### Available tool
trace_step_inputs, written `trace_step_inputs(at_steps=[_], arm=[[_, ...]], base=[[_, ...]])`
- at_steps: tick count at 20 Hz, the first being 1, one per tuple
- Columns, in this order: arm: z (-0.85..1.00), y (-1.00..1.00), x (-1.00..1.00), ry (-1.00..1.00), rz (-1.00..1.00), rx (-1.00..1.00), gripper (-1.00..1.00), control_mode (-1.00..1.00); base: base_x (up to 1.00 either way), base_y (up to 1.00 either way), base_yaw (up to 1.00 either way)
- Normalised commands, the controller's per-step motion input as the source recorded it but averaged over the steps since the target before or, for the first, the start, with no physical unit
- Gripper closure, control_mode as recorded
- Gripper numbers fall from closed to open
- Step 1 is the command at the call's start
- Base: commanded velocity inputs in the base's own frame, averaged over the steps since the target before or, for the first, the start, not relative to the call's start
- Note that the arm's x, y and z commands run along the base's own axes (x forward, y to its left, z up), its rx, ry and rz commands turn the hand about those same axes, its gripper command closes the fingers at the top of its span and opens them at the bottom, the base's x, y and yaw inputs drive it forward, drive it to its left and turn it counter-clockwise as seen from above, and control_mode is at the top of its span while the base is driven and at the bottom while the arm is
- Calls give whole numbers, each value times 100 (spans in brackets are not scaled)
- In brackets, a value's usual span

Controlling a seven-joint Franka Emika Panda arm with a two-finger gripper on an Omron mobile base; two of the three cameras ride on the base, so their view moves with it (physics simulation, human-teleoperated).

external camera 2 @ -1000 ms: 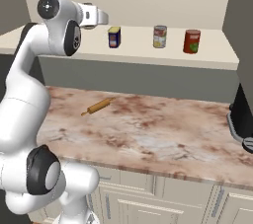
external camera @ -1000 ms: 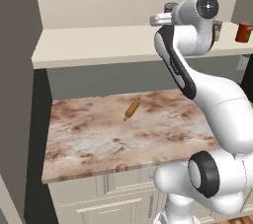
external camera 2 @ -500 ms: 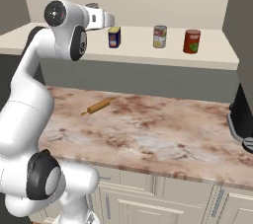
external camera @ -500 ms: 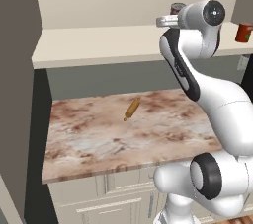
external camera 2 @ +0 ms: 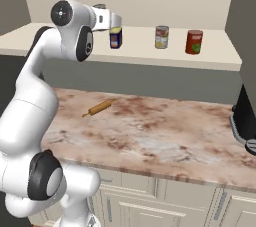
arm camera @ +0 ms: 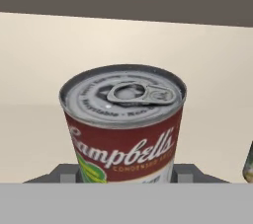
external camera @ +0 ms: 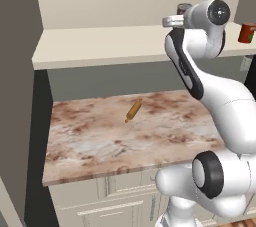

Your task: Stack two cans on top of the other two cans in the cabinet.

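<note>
Gripper (arm camera: 126,177) is closed on the red-and-white can (arm camera: 123,124), holding it up above the cabinet (external camera 2: 215,58) shelf. Carry the can over another can, lower it on top, then release.

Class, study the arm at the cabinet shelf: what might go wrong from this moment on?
1. The red-and-white soup can is held in the gripper; setting it down off-centre might tip it.
2. The blue can stands near the hand; a sideways swing might knock it along the shelf.
</note>
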Motion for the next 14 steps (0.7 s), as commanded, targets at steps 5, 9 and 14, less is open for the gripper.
trace_step_inputs(at_steps=[5, 9, 14], arm=[[0, -15, 7, 1, -2, 0, 100, -100], [0, -9, 8, 1, -2, 0, 100, -100], [0, -1, 9, 1, 0, 0, 100, -100]], base=[[0, 0, 0], [0, 0, 0], [0, 0, 0]])
